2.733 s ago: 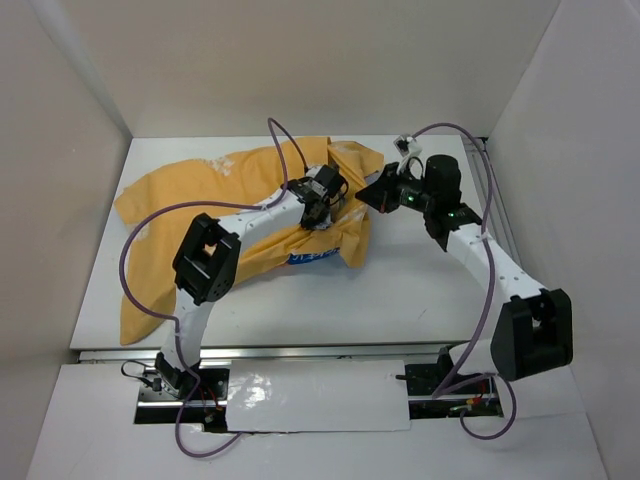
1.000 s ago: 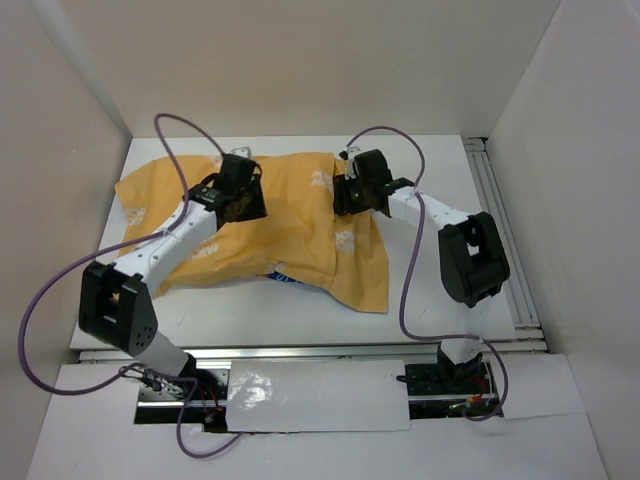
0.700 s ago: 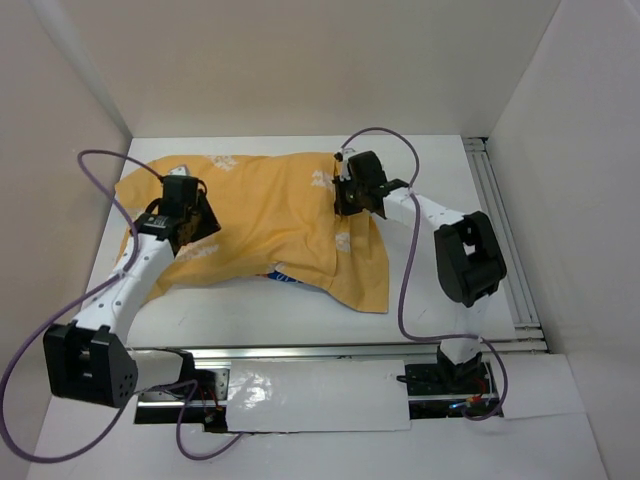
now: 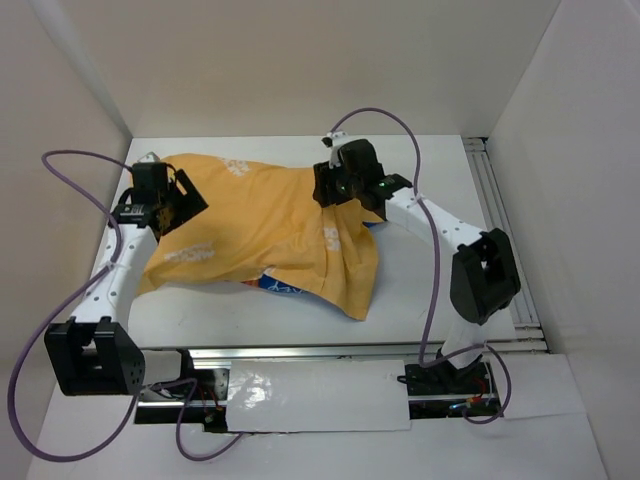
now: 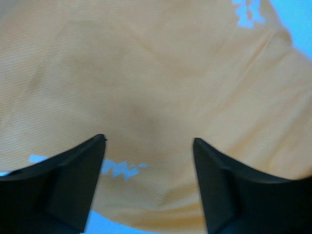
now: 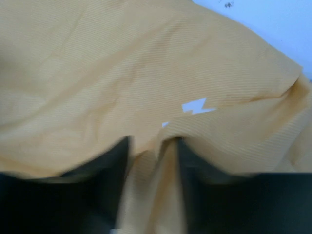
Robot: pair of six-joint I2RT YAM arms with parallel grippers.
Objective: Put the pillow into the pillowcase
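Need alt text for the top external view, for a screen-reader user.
A mustard-orange pillowcase with white lettering lies rumpled across a white table, a sliver of blue at its near edge. The left pincer is at its far-left corner, the right pincer on its far edge toward the right; no pillow shows.

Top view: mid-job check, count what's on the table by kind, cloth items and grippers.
pillowcase: 1
pillow: 0 in sight; cannot tell if one lies under the cloth
grippers: 2, the left gripper open over the cloth, the right gripper half open at a fold
Total: 3
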